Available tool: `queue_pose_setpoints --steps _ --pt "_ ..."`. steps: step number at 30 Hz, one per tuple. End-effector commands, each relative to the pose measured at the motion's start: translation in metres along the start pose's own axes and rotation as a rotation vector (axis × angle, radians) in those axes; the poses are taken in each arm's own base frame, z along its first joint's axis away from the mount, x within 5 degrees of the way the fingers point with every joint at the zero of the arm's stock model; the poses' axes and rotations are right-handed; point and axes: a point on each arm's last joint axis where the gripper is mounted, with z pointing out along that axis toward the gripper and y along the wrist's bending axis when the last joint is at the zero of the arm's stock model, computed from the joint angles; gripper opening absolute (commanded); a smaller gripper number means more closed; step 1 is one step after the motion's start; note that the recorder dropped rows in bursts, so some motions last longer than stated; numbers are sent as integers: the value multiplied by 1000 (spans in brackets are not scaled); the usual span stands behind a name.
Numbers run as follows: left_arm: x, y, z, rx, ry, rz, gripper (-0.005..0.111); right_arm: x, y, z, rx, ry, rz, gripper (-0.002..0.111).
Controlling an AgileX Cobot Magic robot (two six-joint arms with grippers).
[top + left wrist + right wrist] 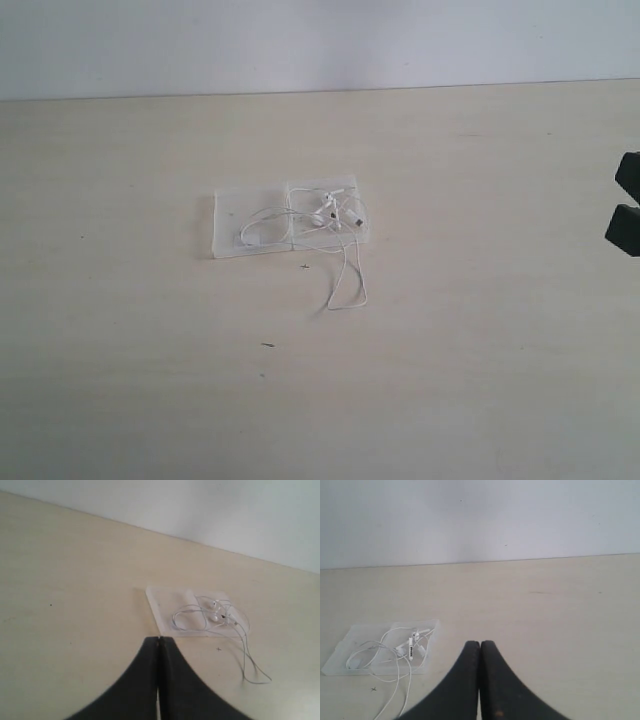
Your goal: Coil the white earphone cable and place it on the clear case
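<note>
The clear case point(232, 222) point(167, 607) point(340, 652) lies flat near the middle of the pale table. The white earphone cable point(325, 213) point(215, 615) point(405, 647) rests in a loose tangle on it, earbuds on the right half, and one long loop point(348, 290) trails off the case's near edge onto the table. My left gripper point(158, 639) is shut and empty, hovering short of the case. My right gripper point(480, 643) is shut and empty too, off to the case's right; only a black part of it point(627, 205) shows at the exterior view's right edge.
The pale wooden table point(140, 380) ends at a white wall point(320, 40) behind. A few small dark specks point(268, 345) lie on the table in front of the case.
</note>
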Motion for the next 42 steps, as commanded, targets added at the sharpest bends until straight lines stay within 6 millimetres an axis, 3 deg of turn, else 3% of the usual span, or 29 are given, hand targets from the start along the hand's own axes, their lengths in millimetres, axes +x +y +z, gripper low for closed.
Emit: queue_pose_setpoints --steps 1,34,42 --pt "7 1 0 11 16 -5 0 2 -1 0 8 3 20 0" --pt "8 -2 -1 45 27 -5 0 2 -1 0 7 1 13 0" --pt "8 -2 -1 43 26 -5 0 -7 -2 -19 -4 -131 -3 0"
